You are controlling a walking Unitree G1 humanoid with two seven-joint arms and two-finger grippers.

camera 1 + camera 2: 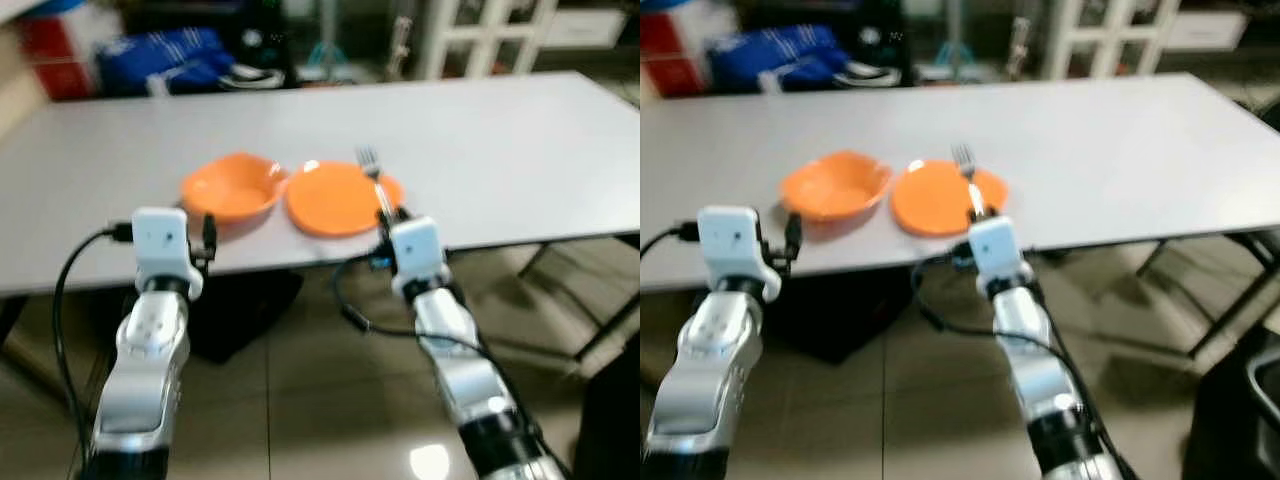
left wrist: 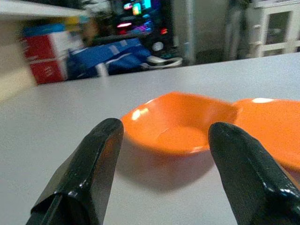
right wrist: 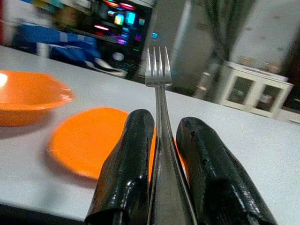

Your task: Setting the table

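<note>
**Fork held over the plate at the worktop's near edge**

Two silver arms are raised before the grey worktop (image 1: 520, 150). The right pincer (image 3: 161, 140) is pinched on a metal fork (image 3: 157, 75), whose tines are pointed up and forward above the orange plate (image 1: 335, 198). The left pincer (image 2: 164, 154) is spread wide, with nothing between its fingers, and is aimed at the orange bowl (image 1: 232, 188), which is set just beside the plate, near the front edge. Behind the worktop, a blue bag (image 1: 165, 55), a red box (image 1: 55, 45) and a white cabinet (image 1: 490, 30) are seen, blurred.
</note>
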